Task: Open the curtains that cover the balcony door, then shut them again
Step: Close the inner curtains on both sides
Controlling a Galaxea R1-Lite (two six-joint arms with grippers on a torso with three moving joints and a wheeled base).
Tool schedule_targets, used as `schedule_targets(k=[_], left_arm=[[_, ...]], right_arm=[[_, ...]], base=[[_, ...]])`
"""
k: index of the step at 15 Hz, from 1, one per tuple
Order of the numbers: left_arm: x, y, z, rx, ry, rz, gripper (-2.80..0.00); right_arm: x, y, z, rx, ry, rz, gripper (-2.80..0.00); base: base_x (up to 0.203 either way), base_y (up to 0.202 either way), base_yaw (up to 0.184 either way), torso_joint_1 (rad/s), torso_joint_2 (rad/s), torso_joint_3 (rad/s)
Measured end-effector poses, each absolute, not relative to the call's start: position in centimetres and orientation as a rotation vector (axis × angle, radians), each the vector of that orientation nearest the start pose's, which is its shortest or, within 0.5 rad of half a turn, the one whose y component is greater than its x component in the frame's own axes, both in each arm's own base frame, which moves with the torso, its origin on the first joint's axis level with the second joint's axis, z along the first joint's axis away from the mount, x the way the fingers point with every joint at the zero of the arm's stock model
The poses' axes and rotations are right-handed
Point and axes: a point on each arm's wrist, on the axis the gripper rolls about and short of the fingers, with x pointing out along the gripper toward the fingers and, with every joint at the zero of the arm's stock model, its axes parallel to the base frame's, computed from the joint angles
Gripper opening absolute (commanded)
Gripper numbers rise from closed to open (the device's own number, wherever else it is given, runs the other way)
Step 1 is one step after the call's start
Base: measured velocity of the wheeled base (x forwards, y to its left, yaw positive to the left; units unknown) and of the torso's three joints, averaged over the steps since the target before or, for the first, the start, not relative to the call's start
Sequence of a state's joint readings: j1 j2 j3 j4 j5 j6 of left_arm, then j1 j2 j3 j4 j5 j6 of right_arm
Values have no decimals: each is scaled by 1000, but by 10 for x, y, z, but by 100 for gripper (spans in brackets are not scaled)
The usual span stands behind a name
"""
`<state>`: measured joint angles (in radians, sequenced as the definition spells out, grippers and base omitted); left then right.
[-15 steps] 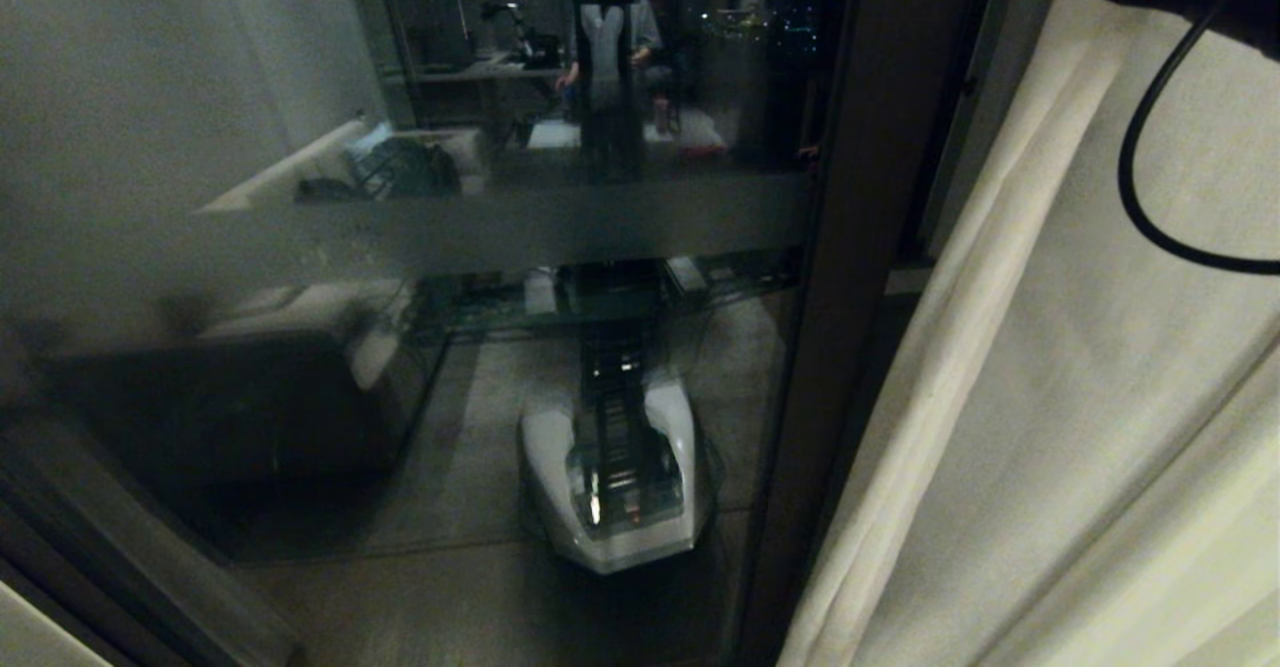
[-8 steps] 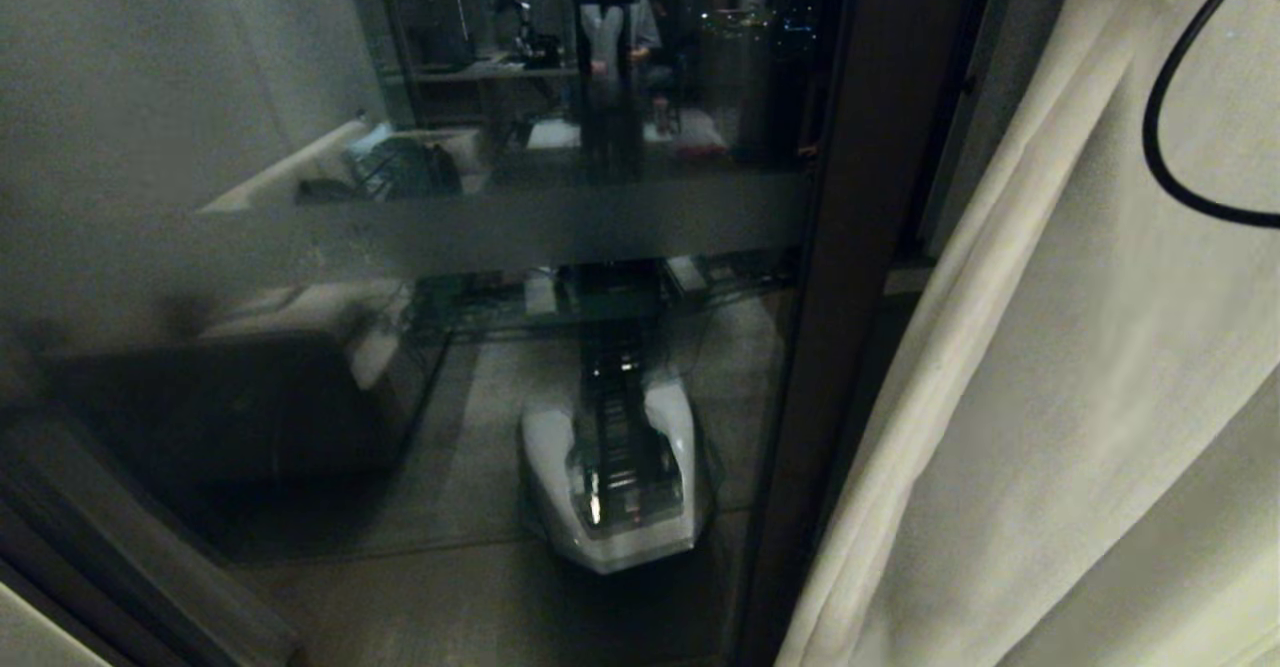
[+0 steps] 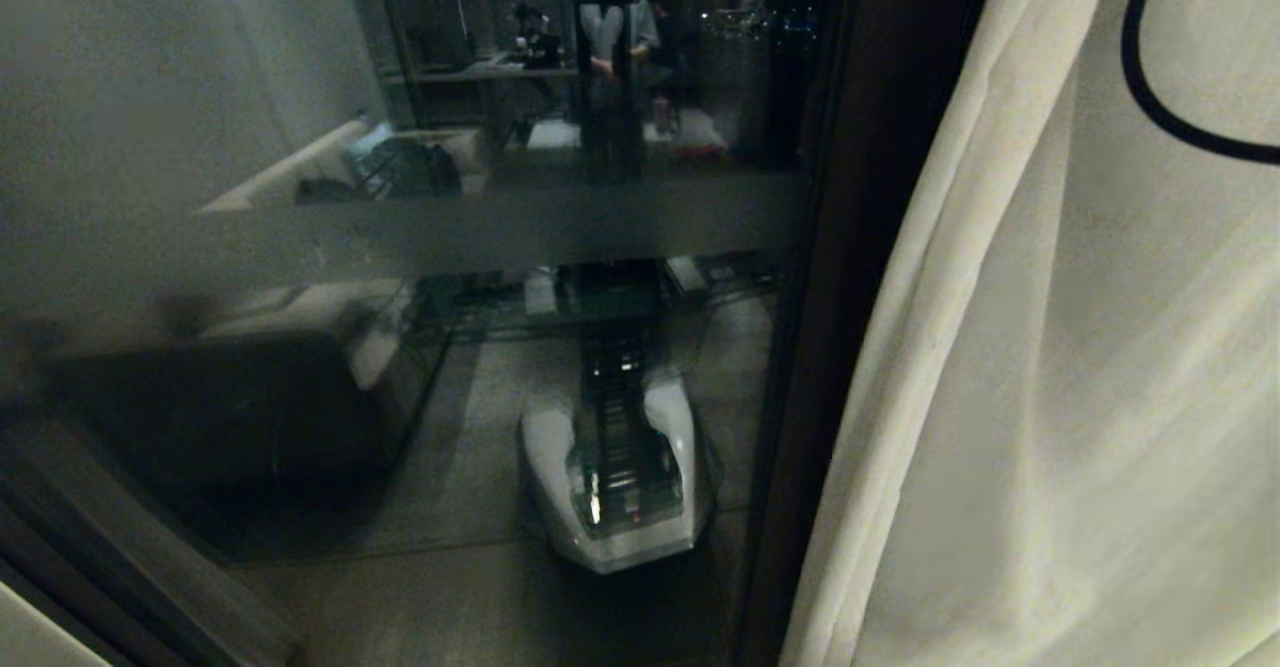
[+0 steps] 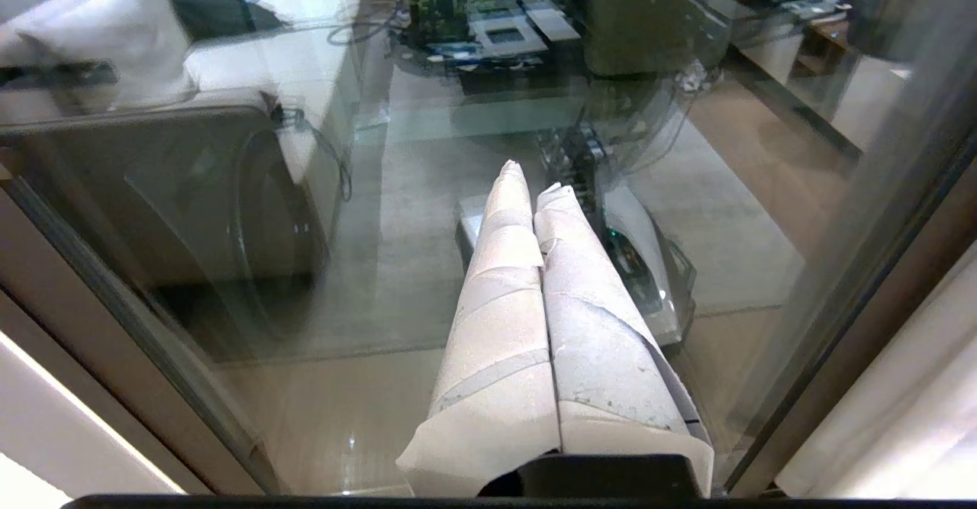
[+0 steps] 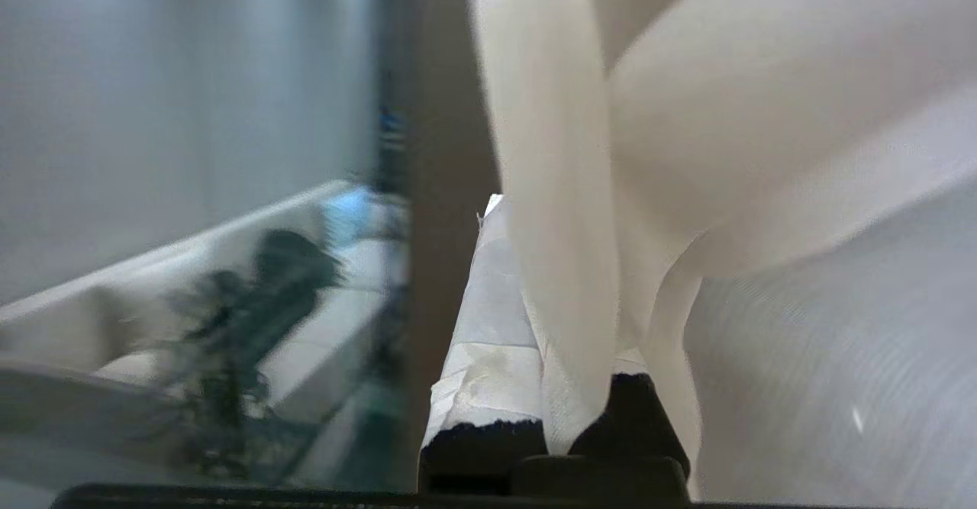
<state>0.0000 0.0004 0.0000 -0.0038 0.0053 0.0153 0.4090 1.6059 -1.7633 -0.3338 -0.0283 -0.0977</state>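
My right gripper is clamped on the curtain's hem edge; the fabric fold runs up between my fingers, seen from the right wrist. It's out of the head view; only its black cable loops across the top right there. The curtain hangs on the right, beside the door's dark frame; the glass to its left is uncovered. My left gripper is pressed closed and empty, low in front of the glass.

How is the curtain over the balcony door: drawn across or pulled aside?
Pulled aside: the curtain hangs bunched right of the door frame, leaving the balcony door glass bare.
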Motion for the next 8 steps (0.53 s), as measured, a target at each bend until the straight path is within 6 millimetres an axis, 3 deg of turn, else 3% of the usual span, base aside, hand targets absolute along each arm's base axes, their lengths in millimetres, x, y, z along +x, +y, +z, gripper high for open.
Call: schedule_targets(k=[8], left_arm=[[-23, 0, 76, 16, -3, 6, -280]], right_arm=[[239, 165, 443, -53, -513, 510, -280]], base=[[0, 0, 0, 0, 0, 0]])
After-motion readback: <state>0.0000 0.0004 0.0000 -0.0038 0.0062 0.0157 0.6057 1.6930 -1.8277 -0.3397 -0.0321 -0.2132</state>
